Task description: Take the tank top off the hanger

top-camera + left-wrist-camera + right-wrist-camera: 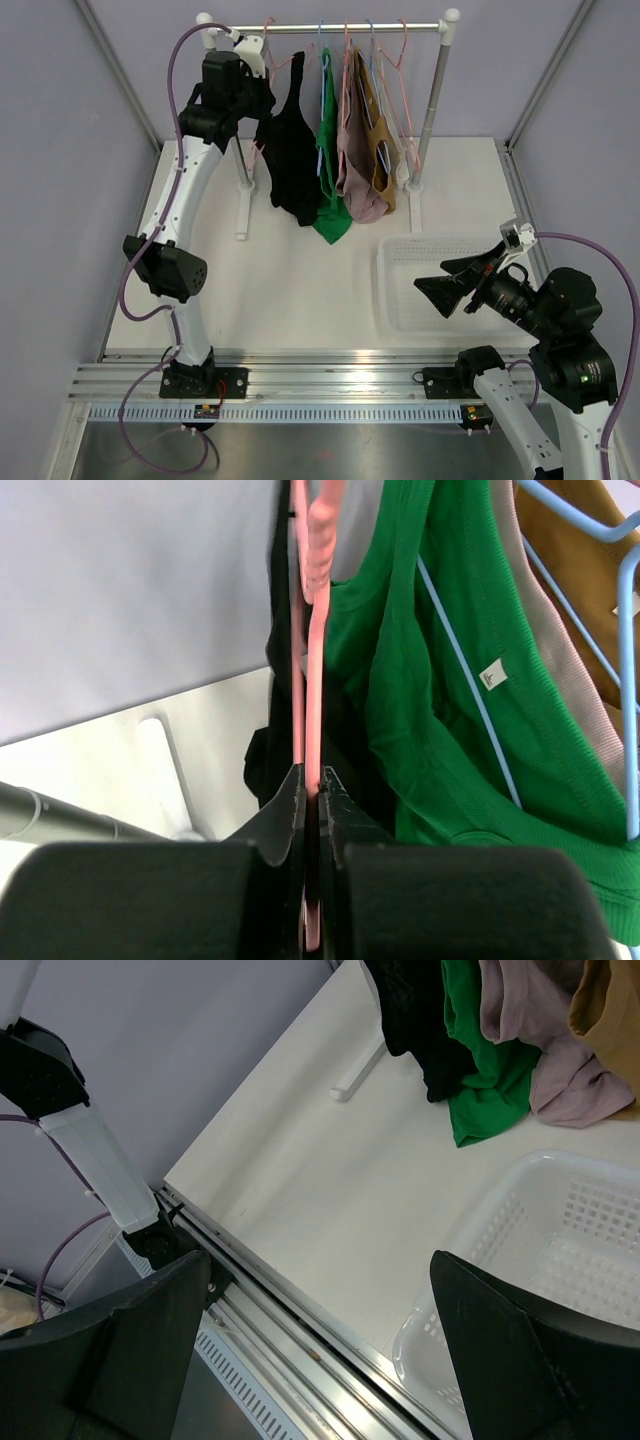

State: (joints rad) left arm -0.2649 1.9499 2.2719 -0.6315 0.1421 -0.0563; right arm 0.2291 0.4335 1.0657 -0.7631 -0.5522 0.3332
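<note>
White table (300, 290) carrying a clothes rack (340, 28) at its far side and a white basket (383, 280) at near right. The rack holds five garments; leftmost is the black tank top (292, 160), hanging just beside a green top (450, 680). Right gripper (320, 1260): fingers spread wide, empty, hovering over the basket's near-left rim. Left gripper (312, 780): raised to the rack, fingers pressed together on the pink hanger (316, 660) bearing the black tank top.
</note>
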